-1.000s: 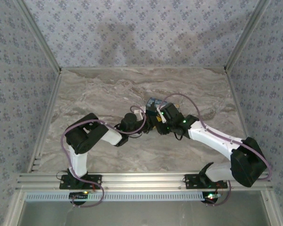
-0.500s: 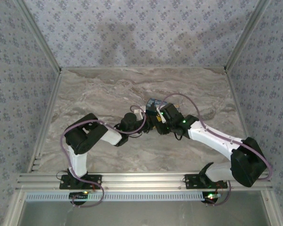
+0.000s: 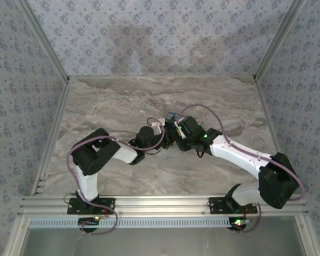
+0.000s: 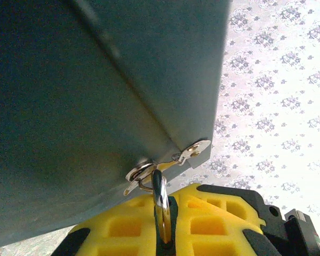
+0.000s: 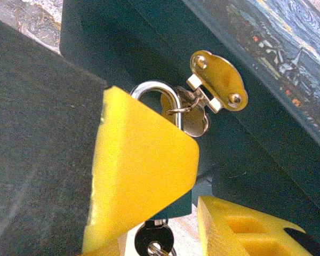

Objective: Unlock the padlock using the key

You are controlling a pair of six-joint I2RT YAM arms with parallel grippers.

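In the top view both arms reach to the middle of the marble table (image 3: 106,106) and meet there. The left gripper (image 3: 161,131) comes from the left and the right gripper (image 3: 175,135) from the right. Their tips are almost together, just below a small box (image 3: 173,116) with a blue painted lid. The wrists and a purple cable (image 3: 202,109) cover this place, so from here I cannot tell the state of either pincer. Walls with flowered wallpaper (image 3: 149,37) stand around the table.

In the left wrist view the dark side of the box takes the upper left of the frame. At its lower corner, near the centre, sits a silver hasp (image 4: 189,151). The padlock (image 4: 160,205) hangs from it, seen from its narrow edge, and goes down into the slot between the two yellow fingers (image 4: 122,229) at the bottom edge. These fingers are closed on it from both sides.

In the right wrist view a big yellow finger (image 5: 138,176) stands in the centre and hides most of the padlock's dark body. The silver shackle (image 5: 149,87) is free above it and passes through the hasp's ring. The key (image 5: 152,236), with a black head, sits directly under the padlock at the lower edge. A second yellow finger (image 5: 240,229) is at the lower right, apart from the key. The right pincer grips nothing yet.
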